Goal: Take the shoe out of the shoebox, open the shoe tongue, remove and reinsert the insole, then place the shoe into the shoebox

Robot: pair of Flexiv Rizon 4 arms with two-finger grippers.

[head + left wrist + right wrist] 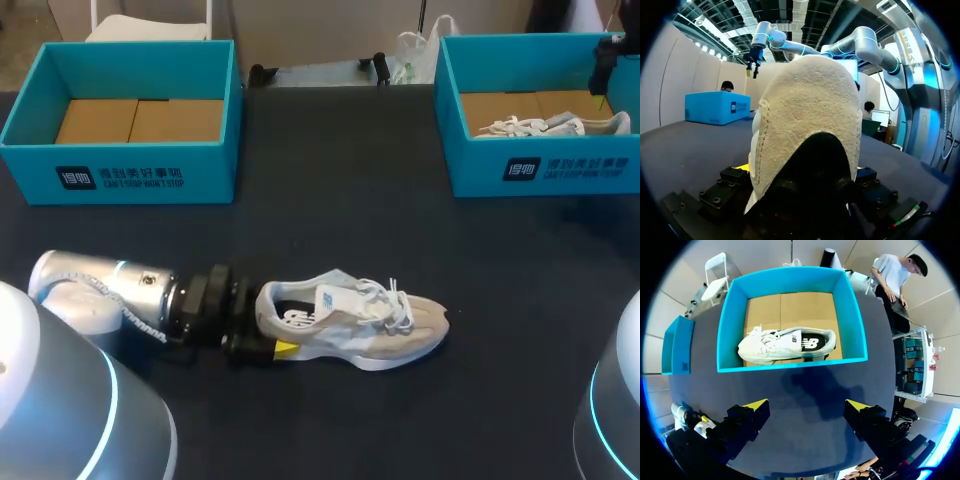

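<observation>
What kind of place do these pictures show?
Probably a robot test bench for handling shoes: a dark table, two blue shoeboxes, a white shoe in one, and the left gripper holding a grey shoe.

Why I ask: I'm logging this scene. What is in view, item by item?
teal cardboard shoeboxes: two; one far left, no shoe inside; one far right, holding a sneaker.
white-and-beige suede lace-up sneakers: two; one upright at the table's near middle; one upright in the right box.
black cloth-covered table: one, under everything.
left jaws: one pair, yellow-tipped, shut on the near sneaker's heel.
right jaws: one pair, yellow-tipped, open above the right box.
</observation>
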